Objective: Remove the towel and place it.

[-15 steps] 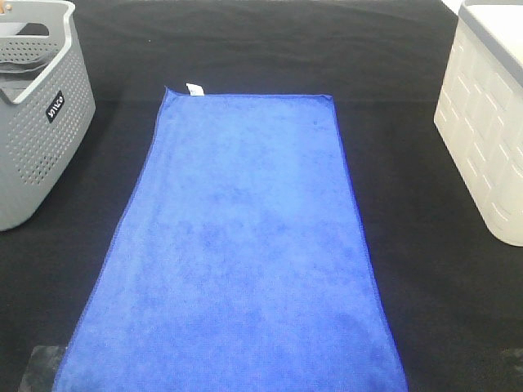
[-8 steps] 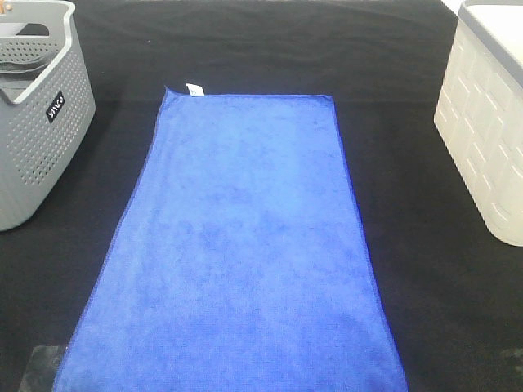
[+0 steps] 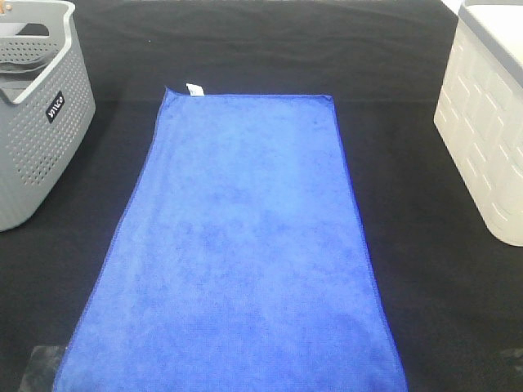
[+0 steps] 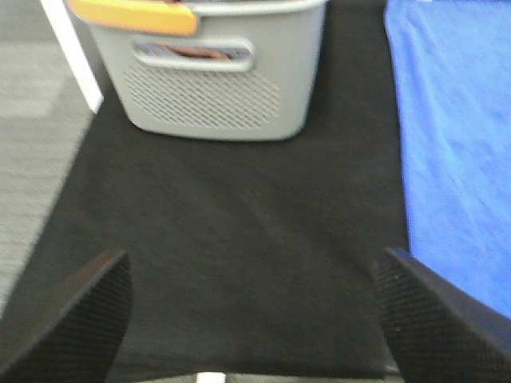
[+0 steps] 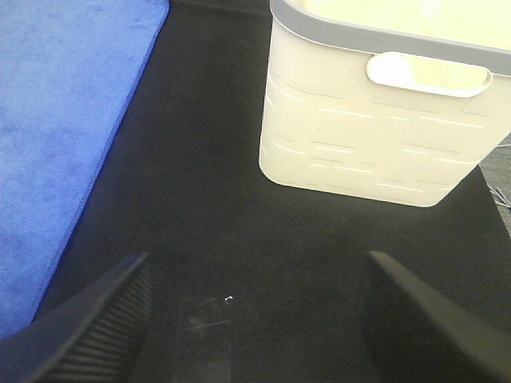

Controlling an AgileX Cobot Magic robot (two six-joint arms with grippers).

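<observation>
The royal-blue towel (image 3: 245, 245) lies flat and spread out lengthwise on the black table mat, its small white tag (image 3: 194, 89) at the far left corner. Its edge also shows in the left wrist view (image 4: 455, 136) and in the right wrist view (image 5: 56, 120). Neither gripper shows in the exterior high view. My left gripper (image 4: 255, 319) is open and empty over bare mat between the towel and the grey basket (image 4: 215, 72). My right gripper (image 5: 255, 319) is open and empty over bare mat between the towel and the cream bin (image 5: 375, 112).
The grey perforated basket (image 3: 37, 114) stands at the far left of the table and holds something orange-handled (image 4: 132, 16). The cream bin (image 3: 486, 122) stands at the far right. A strip of clear tape (image 5: 204, 327) lies on the mat near the right gripper.
</observation>
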